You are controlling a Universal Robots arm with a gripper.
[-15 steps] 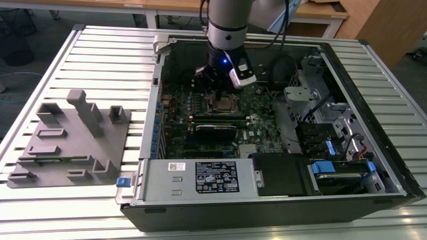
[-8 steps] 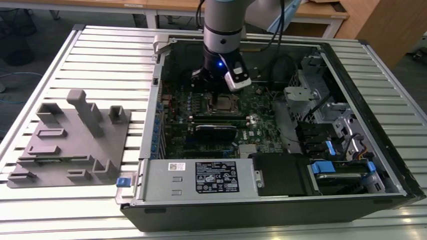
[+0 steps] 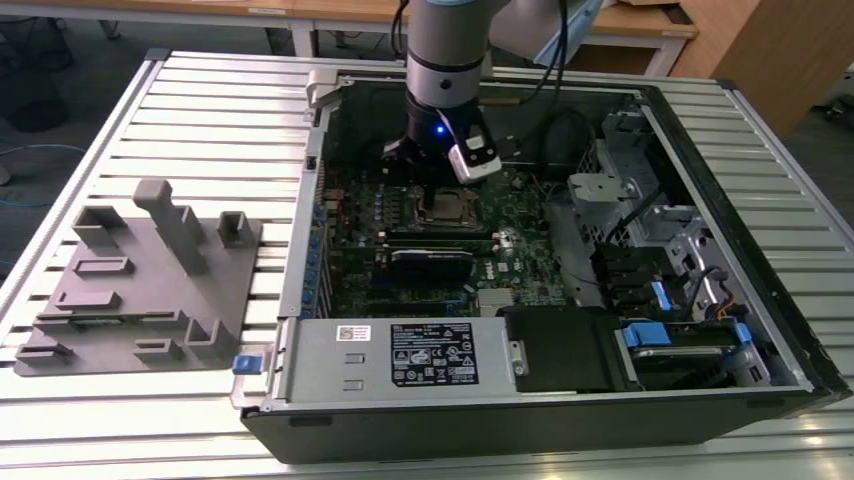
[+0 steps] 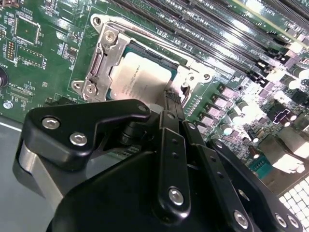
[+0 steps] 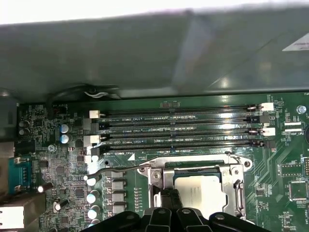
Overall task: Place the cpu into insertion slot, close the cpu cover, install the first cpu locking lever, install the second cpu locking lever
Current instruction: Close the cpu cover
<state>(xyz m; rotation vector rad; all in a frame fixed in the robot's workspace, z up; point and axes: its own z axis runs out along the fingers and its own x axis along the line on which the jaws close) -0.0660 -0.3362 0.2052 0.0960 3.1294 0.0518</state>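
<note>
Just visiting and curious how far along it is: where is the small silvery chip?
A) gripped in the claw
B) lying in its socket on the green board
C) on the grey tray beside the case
B: in the second wrist view the cpu lies flat on the motherboard, framed by the cpu cover, with the claw at the socket's edge.

The tool (image 4: 172, 102) covers one edge of the cpu (image 4: 140, 75).

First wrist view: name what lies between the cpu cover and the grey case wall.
Four long black memory slots run side by side across the green motherboard between the cpu cover and the case wall, in the first wrist view.
</note>
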